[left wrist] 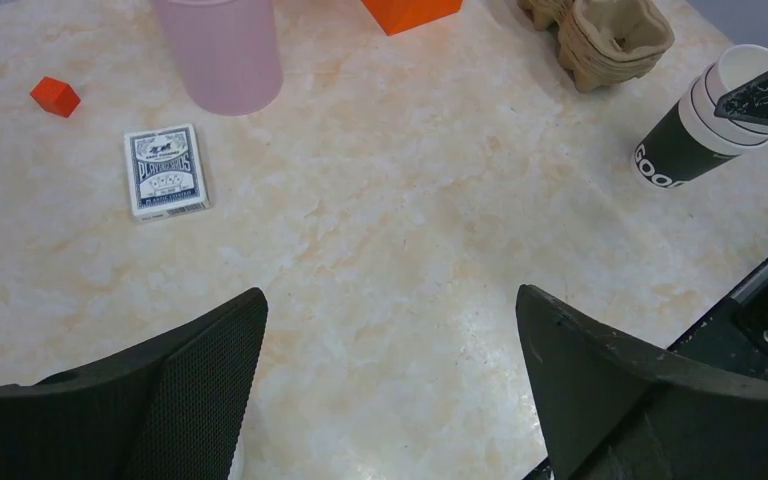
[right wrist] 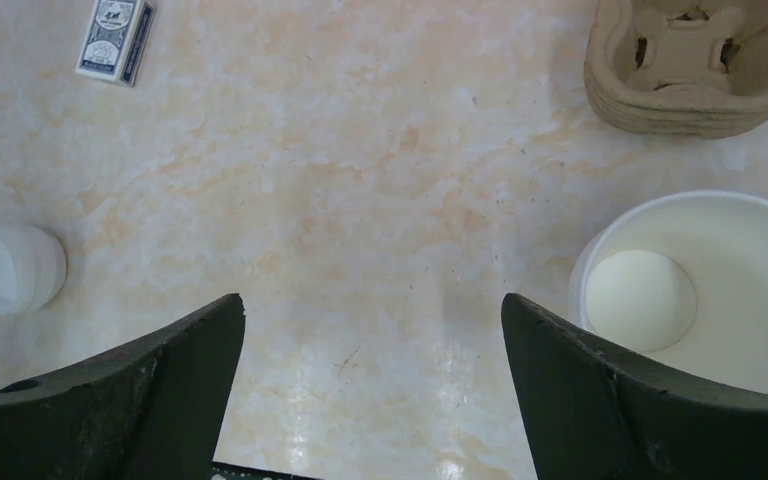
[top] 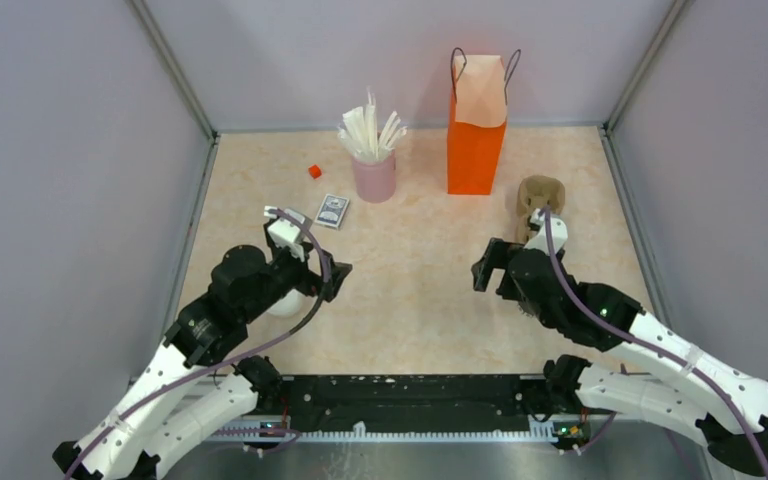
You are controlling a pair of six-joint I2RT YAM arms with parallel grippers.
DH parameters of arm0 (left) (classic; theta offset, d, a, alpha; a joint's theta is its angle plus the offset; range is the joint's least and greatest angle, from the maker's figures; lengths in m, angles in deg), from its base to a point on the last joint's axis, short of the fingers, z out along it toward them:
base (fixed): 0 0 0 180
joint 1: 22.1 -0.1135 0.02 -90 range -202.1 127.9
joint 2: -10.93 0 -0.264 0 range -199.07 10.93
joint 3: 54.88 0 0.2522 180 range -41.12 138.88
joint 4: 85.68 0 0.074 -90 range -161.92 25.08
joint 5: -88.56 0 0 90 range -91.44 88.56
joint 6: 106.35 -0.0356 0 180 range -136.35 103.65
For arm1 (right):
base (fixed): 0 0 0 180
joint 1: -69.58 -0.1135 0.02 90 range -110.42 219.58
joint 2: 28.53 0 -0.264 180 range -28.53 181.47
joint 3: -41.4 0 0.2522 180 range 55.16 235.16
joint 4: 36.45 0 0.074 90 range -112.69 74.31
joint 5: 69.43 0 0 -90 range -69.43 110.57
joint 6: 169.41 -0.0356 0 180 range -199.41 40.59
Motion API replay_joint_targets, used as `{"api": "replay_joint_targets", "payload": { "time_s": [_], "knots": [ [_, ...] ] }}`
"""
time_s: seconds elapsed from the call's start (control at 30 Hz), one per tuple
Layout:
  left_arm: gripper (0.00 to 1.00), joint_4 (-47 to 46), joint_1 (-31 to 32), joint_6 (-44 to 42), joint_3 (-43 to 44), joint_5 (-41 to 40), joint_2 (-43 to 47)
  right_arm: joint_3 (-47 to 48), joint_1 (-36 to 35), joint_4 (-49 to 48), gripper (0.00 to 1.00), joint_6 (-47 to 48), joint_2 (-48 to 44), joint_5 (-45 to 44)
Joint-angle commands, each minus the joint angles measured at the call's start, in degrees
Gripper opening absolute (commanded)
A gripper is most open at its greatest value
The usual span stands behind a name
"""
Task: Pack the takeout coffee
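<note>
No lidded dark cup shows in any view. A stack of lidless dark cups (left wrist: 695,125) with cream insides stands at the right, close beside my right gripper (top: 487,266); its open mouth (right wrist: 705,290) fills the right of the right wrist view. My right gripper (right wrist: 372,385) is open and empty over bare table. My left gripper (top: 322,277) is open and empty over bare table (left wrist: 390,380). White lids (right wrist: 10,268) lie on the table under my left arm (top: 285,303). The tall orange bag (top: 476,130) stands open at the back.
A pink cup (top: 373,170) of white straws stands left of the bag. A red cube (top: 314,171) and a deck of cards (top: 332,210) lie at back left. Brown pulp cup carriers (top: 542,193) sit right of the bag. Grey walls enclose the table.
</note>
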Motion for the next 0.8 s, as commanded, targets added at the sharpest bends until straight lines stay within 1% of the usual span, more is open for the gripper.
{"api": "replay_joint_targets", "payload": {
  "time_s": [0.0, 0.17, 0.27, 0.33, 0.4, 0.5, 0.57, 0.63, 0.67, 0.7, 0.77],
  "knots": [
    [0.99, -3.0, 0.1, -1.3, -1.2, 0.6, 1.2, 3.1, -0.4, 1.4, 0.97, -3.2, 0.5, -3.4],
    [0.99, -5.6, 0.1, -3.4, -4.6, 0.6, 2.6, 3.1, -0.4, 1.9, 0.96, -5.1, 0.0, -4.1],
    [0.99, -7.7, 0.1, -3.3, -6.2, 0.5, 4.1, 4.1, -0.5, 4.0, 0.91, -7.6, -0.5, -5.5],
    [0.99, -6.2, 0.1, -2.4, -5.0, 0.0, 4.3, 5.7, -0.4, 8.0, 0.87, -10.4, -0.6, -6.8],
    [0.99, -4.6, 0.1, -1.5, -4.0, -1.3, 4.1, 8.2, -0.4, 12.7, 0.78, -14.0, -0.4, -8.6],
    [0.99, -4.5, 0.1, 1.3, -4.6, -3.4, 4.2, 13.4, -0.4, 21.2, 0.66, -22.2, 0.7, -13.3],
    [0.99, -4.9, 0.1, 3.1, -5.0, -2.7, 4.0, 17.5, -0.3, 29.9, 0.56, -28.9, 2.1, -18.3],
    [0.99, -5.7, 0.1, 4.1, -5.8, -2.0, 3.8, 21.7, 0.0, 38.4, 0.53, -34.9, 4.2, -22.7],
    [0.99, -6.1, 0.1, 4.5, -6.3, -1.9, 3.8, 23.7, 0.5, 41.7, 0.52, -36.2, 5.3, -24.0],
    [0.99, -6.3, 0.1, 4.7, -6.8, -1.9, 3.8, 25.0, 1.8, 42.1, 0.52, -34.1, 6.2, -24.3],
    [0.99, -6.1, 0.1, 4.4, -7.2, -1.6, 3.8, 26.9, 5.9, 42.1, 0.51, -30.5, 8.1, -21.9]
  ]
}}
